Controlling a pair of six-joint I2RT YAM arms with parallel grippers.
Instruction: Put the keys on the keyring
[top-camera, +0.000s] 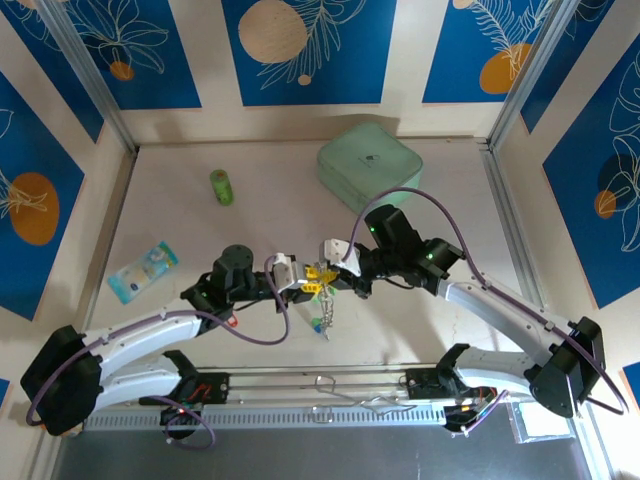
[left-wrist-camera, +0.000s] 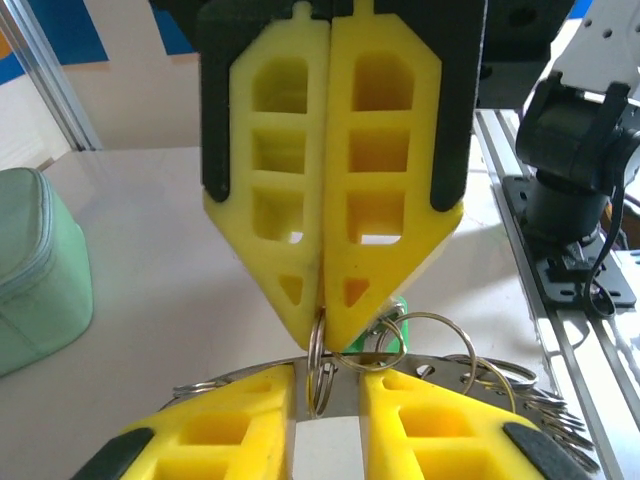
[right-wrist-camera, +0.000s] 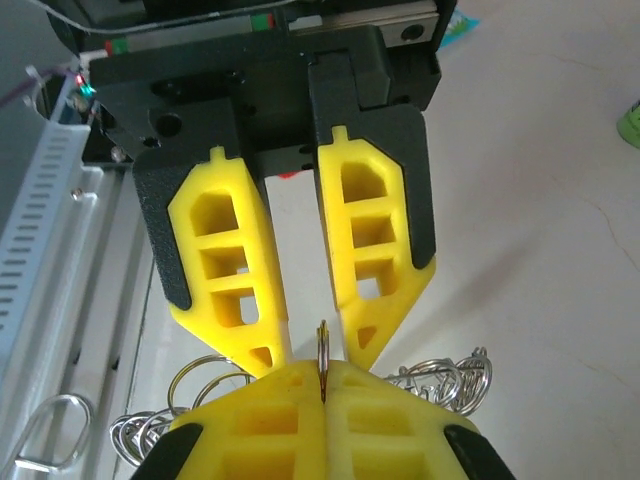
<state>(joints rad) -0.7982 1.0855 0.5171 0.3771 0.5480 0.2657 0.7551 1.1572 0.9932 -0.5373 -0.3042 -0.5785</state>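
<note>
Right pincer (left-wrist-camera: 322, 318) nipping small ring (left-wrist-camera: 316, 368), left pincer (right-wrist-camera: 318, 357) ajar, green tag (left-wrist-camera: 396, 312) from left wrist

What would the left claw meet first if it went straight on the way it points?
Most likely the small ring pinched in the right claw, then that claw's tips just behind.

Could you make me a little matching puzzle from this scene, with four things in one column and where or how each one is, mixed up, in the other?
1 green cylinder
2 pale green case
3 blue packet
4 right gripper

a pinched shut on a small metal ring
b near the left edge of the table
c at the back, left of centre
d at the back, right of centre

Pairs: 1-c, 2-d, 3-b, 4-a
</note>
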